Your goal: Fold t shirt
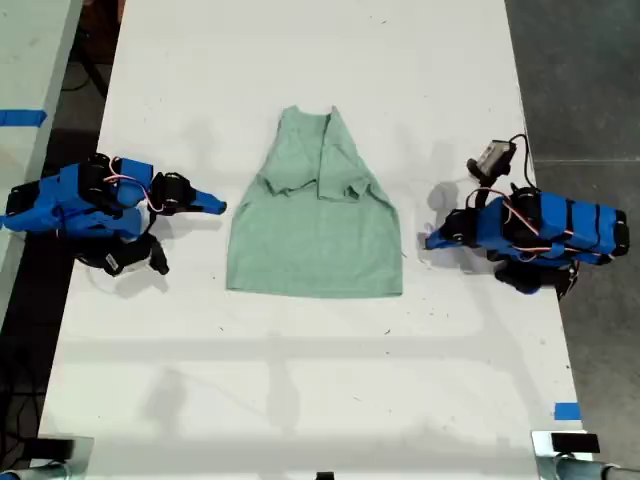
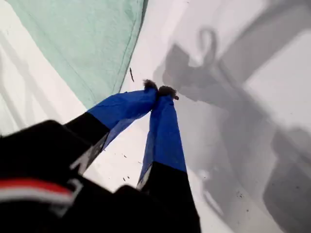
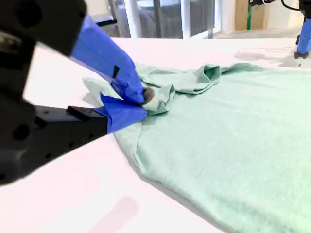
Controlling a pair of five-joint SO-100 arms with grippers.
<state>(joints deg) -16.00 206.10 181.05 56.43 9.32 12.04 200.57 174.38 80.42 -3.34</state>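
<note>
**Sleeves in, body fold not yet begun**

Surface (image 1: pixel 300 380): long white top, running up and down the exterior view. It carries the cloth and both arms.

T shirt (image 1: pixel 315 235): pale mint, lying mid-surface between the two arms, collar toward the exterior view's top and hem toward its bottom. The lower body is spread flat. Both sleeves are turned inward over the chest, so the upper half narrows; the folded-in cloth is a bit bunched, with loose ridges plain in the second wrist view (image 3: pixel 218 131).

My first gripper (image 1: pixel 432 240): tool of the arm at the exterior view's right. Its wrist view shows the tool (image 2: pixel 163 90) with tips pressed together and nothing between them. It sits just beside the shirt's edge (image 2: pixel 82 43), apart from it.

My second gripper (image 1: pixel 218 207): tool of the arm at the exterior view's left. Tips meet (image 3: pixel 142 99), and I see no cloth pinched. The exterior view shows bare surface between the tool and the shirt's side.

Judgement: sleeve step looks done, and the body fold comes next. That calls for both tools to open, take the hem corners, one each, and carry them level up to the collar. Risks are dragging the whole shirt and disturbing the bunched sleeves.
</note>
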